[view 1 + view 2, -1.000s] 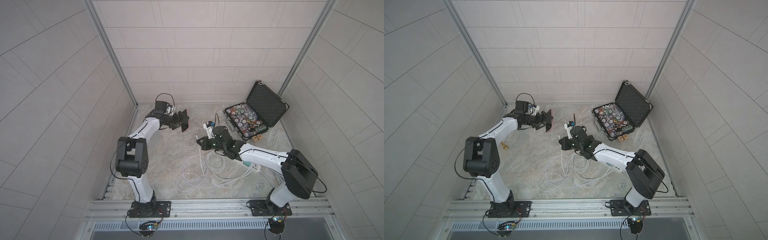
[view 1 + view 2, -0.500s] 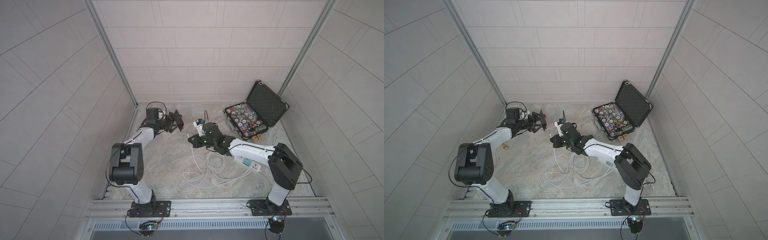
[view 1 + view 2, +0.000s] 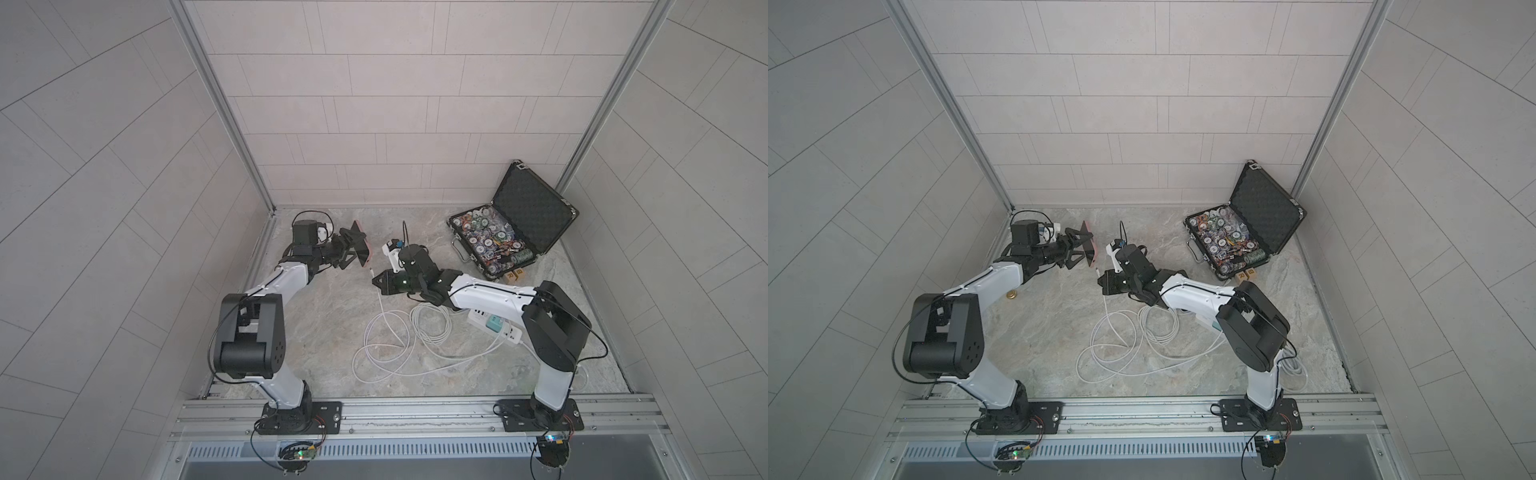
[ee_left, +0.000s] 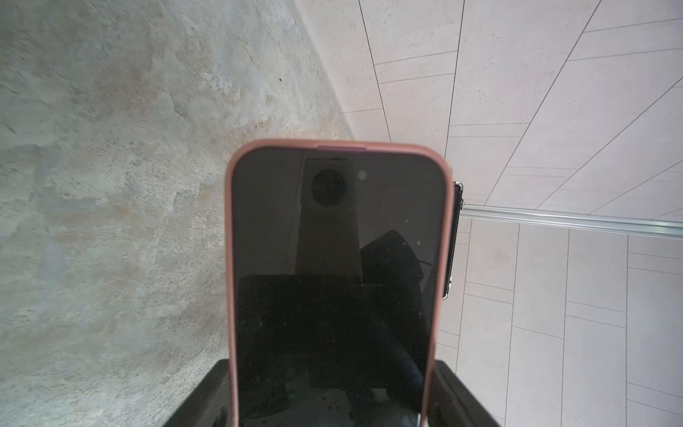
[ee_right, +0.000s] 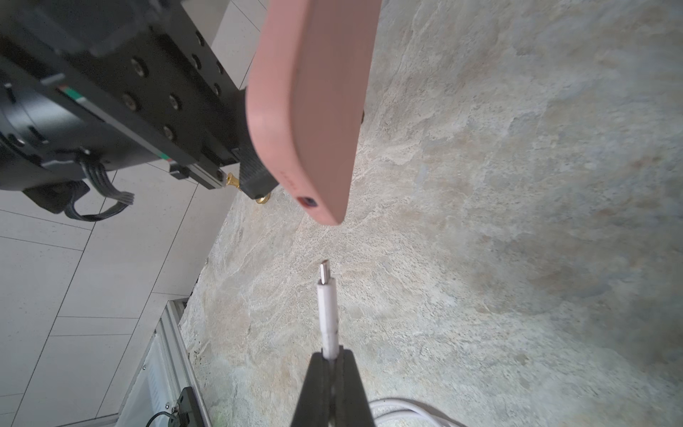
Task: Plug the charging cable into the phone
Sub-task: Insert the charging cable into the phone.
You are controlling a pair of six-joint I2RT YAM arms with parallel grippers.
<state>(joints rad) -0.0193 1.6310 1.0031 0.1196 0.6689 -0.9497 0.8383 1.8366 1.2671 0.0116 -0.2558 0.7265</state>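
The phone, black screen in a coral-red case, is held off the floor on its edge at the back left, seen in both top views. My left gripper is shut on its two long sides. The right wrist view shows the phone's coral back and the port in its end. My right gripper is shut on the charging cable just behind its white plug. The plug tip points at the port, a short gap away. The cable's loops lie on the floor.
An open black case full of poker chips stands at the back right, with small wooden blocks beside it. A white power strip with the teal adapter lies under my right arm. A small brass piece sits near the left wall.
My right gripper has carried the plug leftward, closer to the phone. My left arm has shifted its elbow, with the phone moved slightly left.
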